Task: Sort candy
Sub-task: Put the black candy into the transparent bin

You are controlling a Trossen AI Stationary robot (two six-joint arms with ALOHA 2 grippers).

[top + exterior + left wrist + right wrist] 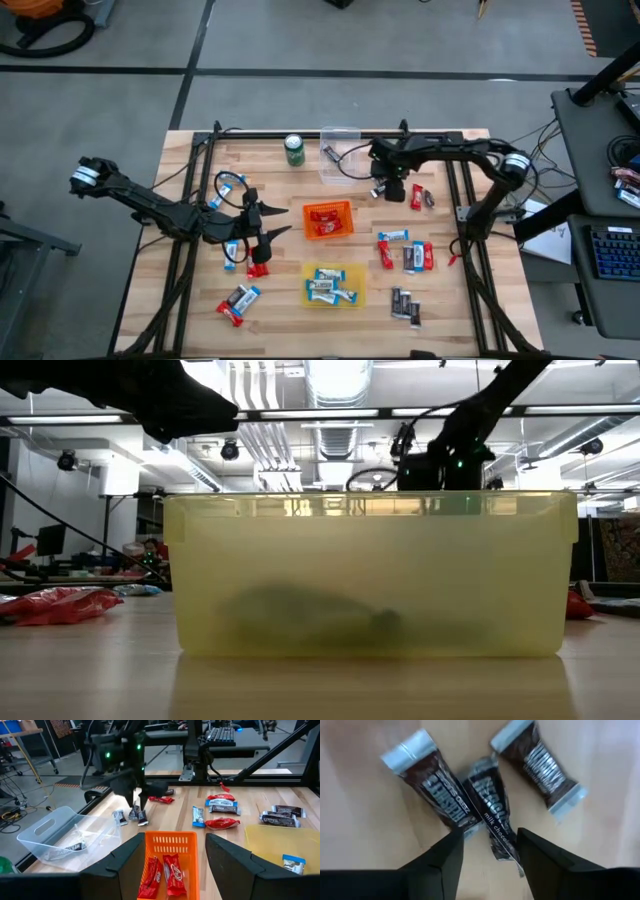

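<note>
Right gripper (487, 855), jaws apart, straddles a dark milk-chocolate bar (490, 807) to grab it; left gripper (172, 865) waits, jaws apart, to the left of the orange bin (170, 840)

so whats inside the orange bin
Red-wrapped candy bars lie in the orange bin; two show clearly in the left wrist view. Whatever sits beneath them or below the frame edge is hidden.

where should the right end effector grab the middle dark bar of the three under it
Across its narrow width near mid-length, coming straight down. The middle dark bar lies flat on the wood, its upper end against the left dark bar, while its lower part is free on both long sides. The right end effector is open, its fingers already straddling that lower part.
</note>
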